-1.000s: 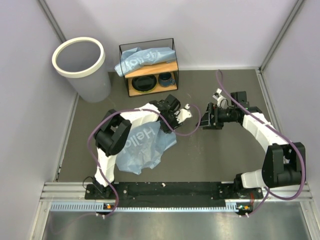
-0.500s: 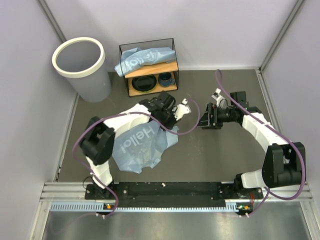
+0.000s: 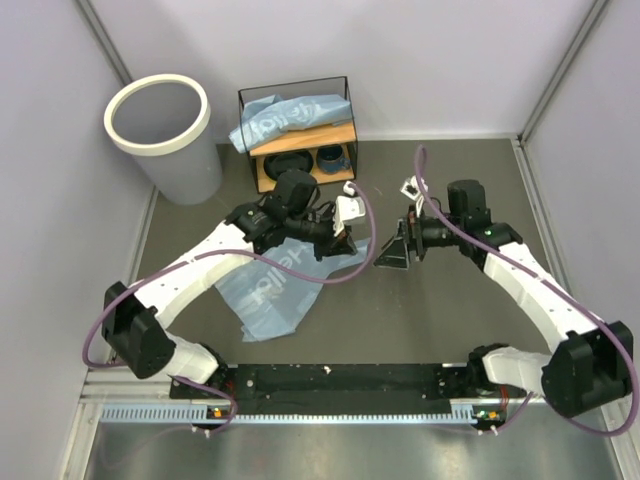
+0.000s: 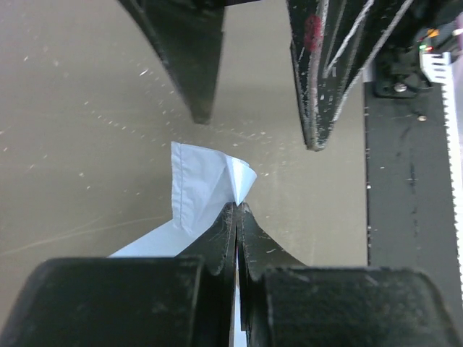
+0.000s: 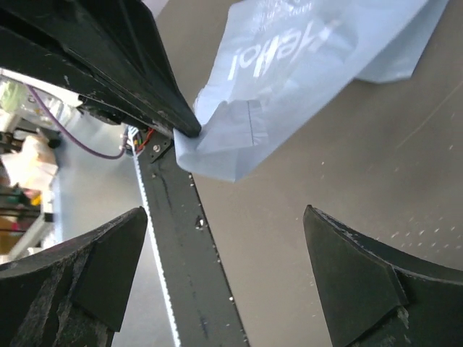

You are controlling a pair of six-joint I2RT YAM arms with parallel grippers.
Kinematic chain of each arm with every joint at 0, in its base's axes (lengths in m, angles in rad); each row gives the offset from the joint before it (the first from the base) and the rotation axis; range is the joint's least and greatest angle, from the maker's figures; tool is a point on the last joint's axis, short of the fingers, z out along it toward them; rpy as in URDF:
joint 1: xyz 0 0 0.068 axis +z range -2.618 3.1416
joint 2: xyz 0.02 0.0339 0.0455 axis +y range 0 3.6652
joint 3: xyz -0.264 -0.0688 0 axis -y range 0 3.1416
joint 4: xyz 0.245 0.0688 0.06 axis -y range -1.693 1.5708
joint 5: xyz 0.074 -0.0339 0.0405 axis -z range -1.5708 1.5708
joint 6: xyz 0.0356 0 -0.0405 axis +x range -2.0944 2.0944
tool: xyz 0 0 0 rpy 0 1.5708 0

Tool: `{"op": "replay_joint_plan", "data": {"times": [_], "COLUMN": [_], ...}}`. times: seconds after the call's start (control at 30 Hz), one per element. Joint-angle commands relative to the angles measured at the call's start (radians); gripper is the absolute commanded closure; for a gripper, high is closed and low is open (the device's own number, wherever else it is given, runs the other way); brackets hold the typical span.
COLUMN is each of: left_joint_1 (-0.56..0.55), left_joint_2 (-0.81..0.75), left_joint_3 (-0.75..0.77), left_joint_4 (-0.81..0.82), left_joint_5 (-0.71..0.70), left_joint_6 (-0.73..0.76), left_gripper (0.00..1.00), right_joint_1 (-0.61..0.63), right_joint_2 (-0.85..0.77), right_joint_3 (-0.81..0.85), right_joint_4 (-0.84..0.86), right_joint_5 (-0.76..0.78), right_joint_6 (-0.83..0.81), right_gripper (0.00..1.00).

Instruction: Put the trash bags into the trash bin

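1. Seen from above, a light-blue, crinkly trash bag (image 3: 268,292) with white lettering lies spread and rumpled on the dark table (image 3: 440,320), left of centre.
2. The left gripper (image 3: 343,242) is clenched on the right-hand corner of this bag. In the left wrist view its two black fingers (image 4: 217,238) press tight together, and a small fold of blue film pokes out past their tips.
3. The right gripper (image 3: 392,256) is released, with its jaws spread wide and nothing between them. It sits just beside the left gripper, to that gripper's right, and points toward the pinched corner.
4. In the right wrist view, the pinched corner and the lettered bag lie ahead of the open fingers, apart from them.
5. A second trash bag (image 3: 275,120) is draped over the top of a black-wire-framed wooden shelf (image 3: 335,135) at the far side of the table.
6. Under that top board sit a dark bowl (image 3: 285,166) and a dark cup (image 3: 331,157).
7. The trash bin (image 3: 192,170), whitish with a thick white ring rim, stands upright in the far left corner, well apart from both grippers and from the bag on the table.
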State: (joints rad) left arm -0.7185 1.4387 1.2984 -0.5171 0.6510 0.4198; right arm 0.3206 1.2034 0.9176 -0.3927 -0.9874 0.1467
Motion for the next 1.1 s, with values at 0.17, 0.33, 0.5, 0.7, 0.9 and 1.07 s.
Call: {"op": "replay_joint_plan", "data": {"times": [0.17,0.33,0.5,0.7,0.9,1.07], "left_joint_1": [0.007,0.01,0.037,0.096,0.143,0.165], "left_joint_2": [-0.084,-0.103,-0.135,-0.207,-0.4,-0.48], "left_joint_3": [0.022,0.035,0.003,-0.037,-0.241,-0.376], "left_joint_4": [0.043,0.072,0.195,0.264,0.296,0.356], "left_joint_5": [0.265,0.352,0.374,0.357,0.204,0.2], "left_joint_6": [-0.067,-0.167,-0.321,-0.455,-0.481,-0.432], "left_gripper": [1.0,1.0,1.0,0.82,0.37,0.39], "right_joint_1": [0.139,0.218,0.248,0.255,0.253,0.253], "right_joint_2": [-0.146,-0.148,-0.14,-0.194,-0.258,-0.291], "right_joint_3": [0.012,-0.005,-0.003,-0.003,-0.01,-0.028], "right_joint_4": [0.112,0.205,0.261,0.242,0.25,0.268], "right_joint_5": [0.097,0.173,0.197,0.262,0.248,0.176], "right_joint_6": [-0.308,-0.273,-0.214,-0.197,-0.17,-0.168], "right_gripper": [0.1,0.22,0.57,1.0,1.0,1.0]}}
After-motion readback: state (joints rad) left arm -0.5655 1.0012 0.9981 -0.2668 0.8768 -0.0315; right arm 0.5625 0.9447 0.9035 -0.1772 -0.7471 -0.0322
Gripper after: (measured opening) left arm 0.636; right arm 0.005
